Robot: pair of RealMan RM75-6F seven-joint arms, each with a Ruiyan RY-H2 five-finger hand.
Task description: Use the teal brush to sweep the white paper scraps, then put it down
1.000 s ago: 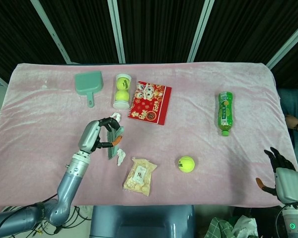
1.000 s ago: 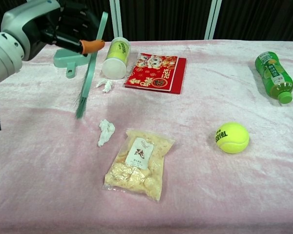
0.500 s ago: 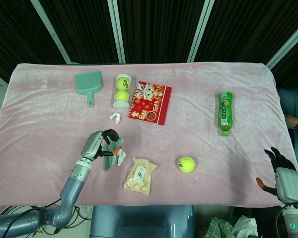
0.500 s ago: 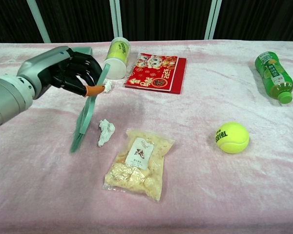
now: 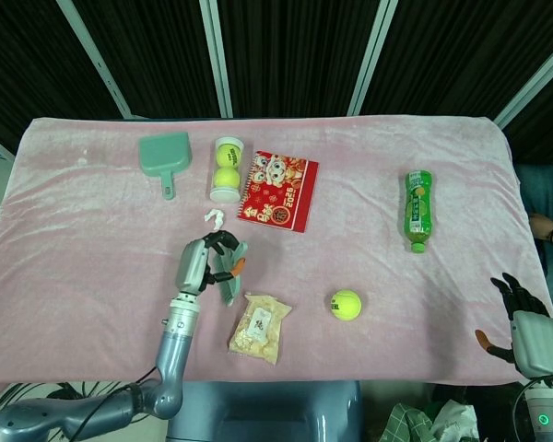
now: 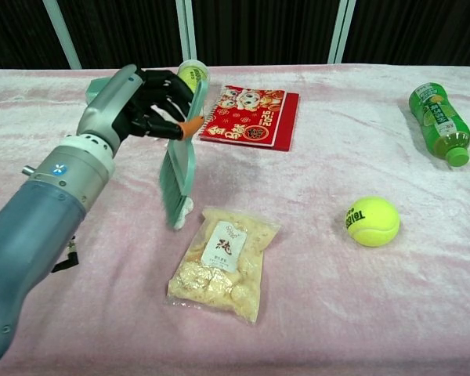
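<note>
Pink plush cloth (image 6: pixel 360 313) is covering the whole table, and nearest the front edge a clear snack bag (image 6: pixel 223 262) is lying flat. Just behind it the left hand (image 6: pixel 145 102) is clamping its fingers around the handle of the teal brush (image 6: pixel 178 168), holding it steeply, bristles down against the cloth. A white paper scrap (image 6: pixel 187 206) is peeking out at the bristle tips, so the sweeping stroke looks to be under way. The next move, I'd judge, calls for dragging the bristles across the cloth without catching the bag. The forearm is reaching in from the near left, wrist bent so the palm faces right. Further back a second paper scrap (image 5: pixel 213 217) is sitting near the can of tennis balls (image 5: pixel 226 168), with a teal dustpan (image 5: pixel 164 155) beyond. The right hand (image 5: pixel 516 318) is resting off the table's corner, fingers loosely apart, holding nothing.
</note>
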